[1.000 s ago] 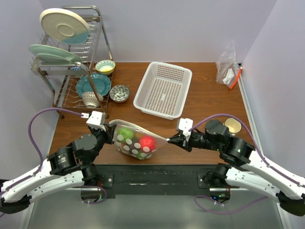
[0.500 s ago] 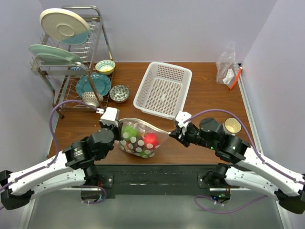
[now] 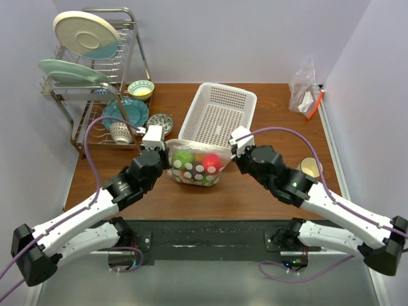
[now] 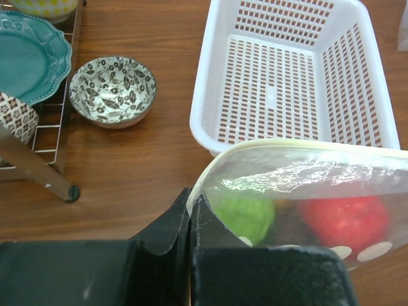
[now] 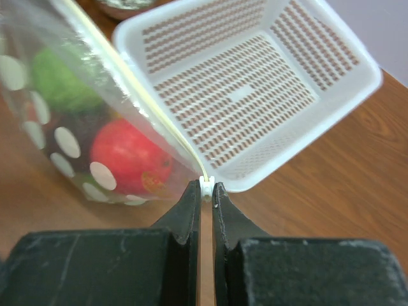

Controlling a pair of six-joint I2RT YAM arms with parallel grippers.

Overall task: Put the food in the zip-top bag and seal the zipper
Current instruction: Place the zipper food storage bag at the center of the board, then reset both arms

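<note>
The zip-top bag (image 3: 195, 167), clear with white dots, hangs between my two grippers just in front of the white basket (image 3: 218, 118). The food inside it includes a red apple (image 3: 212, 162) and a green ball (image 3: 183, 157). My left gripper (image 3: 167, 158) is shut on the bag's left top corner (image 4: 194, 191). My right gripper (image 3: 231, 152) is shut on the white end piece of the zipper (image 5: 205, 187). The pale zipper (image 4: 306, 145) runs taut along the bag's top edge. In the right wrist view the apple (image 5: 127, 156) and the green ball (image 5: 58, 81) show through the plastic.
A dish rack (image 3: 95, 83) with plates stands at the back left, with a teal plate (image 4: 29, 54) in it and a patterned bowl (image 4: 112, 89) beside it. Another clear bag with a red-orange strip (image 3: 305, 89) lies at the back right. A tan round object (image 3: 311, 167) sits by the right arm.
Both arms have carried the bag away from the table's near edge toward the basket. The bag now hangs more upright and the grippers are closer together.
</note>
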